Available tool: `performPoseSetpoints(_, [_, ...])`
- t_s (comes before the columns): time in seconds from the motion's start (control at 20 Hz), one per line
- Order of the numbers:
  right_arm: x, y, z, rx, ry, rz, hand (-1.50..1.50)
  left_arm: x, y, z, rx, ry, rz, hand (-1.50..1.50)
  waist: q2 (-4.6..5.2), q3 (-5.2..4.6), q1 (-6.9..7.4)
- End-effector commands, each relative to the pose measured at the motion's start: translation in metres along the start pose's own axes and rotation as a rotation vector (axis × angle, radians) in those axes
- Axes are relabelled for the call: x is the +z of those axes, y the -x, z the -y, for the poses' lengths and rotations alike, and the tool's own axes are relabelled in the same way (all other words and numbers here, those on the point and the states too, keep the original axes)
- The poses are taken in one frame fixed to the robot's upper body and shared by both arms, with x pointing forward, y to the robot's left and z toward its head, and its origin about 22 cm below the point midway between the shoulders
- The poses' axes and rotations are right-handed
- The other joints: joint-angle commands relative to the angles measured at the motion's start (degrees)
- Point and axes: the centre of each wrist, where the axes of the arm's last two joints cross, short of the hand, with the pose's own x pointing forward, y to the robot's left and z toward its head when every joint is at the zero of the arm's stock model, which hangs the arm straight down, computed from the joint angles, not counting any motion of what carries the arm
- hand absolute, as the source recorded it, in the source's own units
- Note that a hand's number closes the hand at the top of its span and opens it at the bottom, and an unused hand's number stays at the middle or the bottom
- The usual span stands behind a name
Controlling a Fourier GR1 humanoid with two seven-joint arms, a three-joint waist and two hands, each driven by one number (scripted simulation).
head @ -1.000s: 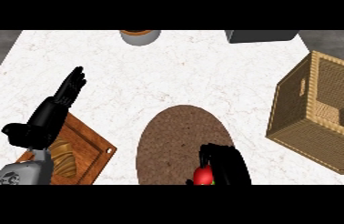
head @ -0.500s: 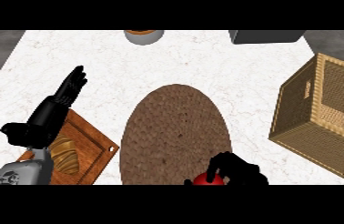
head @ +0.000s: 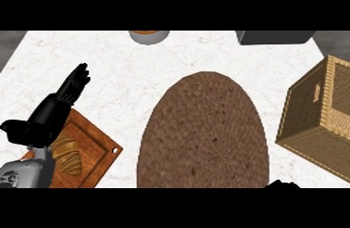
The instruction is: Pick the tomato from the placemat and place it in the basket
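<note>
Black left hand rests with straight fingers over our wooden board | brown placemat mid-bench | right hand barely showing, fingers unreadable | tomato unseen | wicker basket far right

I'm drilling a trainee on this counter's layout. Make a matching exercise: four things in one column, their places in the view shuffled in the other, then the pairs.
Things:
1. placemat
2. basket
3. cutting board
4. round vessel

Places:
a. right edge
b. middle of the counter
c. top edge
d. lower left

Pairs: 1-b, 2-a, 3-d, 4-c
</note>
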Motion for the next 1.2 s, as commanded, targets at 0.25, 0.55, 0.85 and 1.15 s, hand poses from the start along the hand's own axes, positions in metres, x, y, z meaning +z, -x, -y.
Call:
performPoseSetpoints(0.25, [-0.028, -0.022, 0.048, -0.043, 0.144, -0.108, 1.5, -0.014, -0.002, 0.016, -0.001, 0.03, 0.028, 0.0, 0.91, 0.02, 2.02])
performPoseSetpoints(0.55, [-0.067, -0.026, 0.056, -0.056, 0.278, -0.157, 1.5, -0.006, 0.011, 0.014, -0.013, 0.028, 0.028, 0.0, 0.96, 0.06, 2.21])
performPoseSetpoints(0.85, [-0.11, -0.005, 0.075, -0.092, 0.397, -0.202, 1.5, -0.001, 0.011, -0.002, -0.001, 0.026, 0.017, 0.0, 0.88, 0.18, 1.77])
performPoseSetpoints(1.15, [-0.159, 0.029, 0.101, -0.055, 0.421, -0.272, 1.5, -0.004, -0.008, 0.009, 0.006, 0.01, 0.014, 0.0, 0.57, 0.23, 1.55])
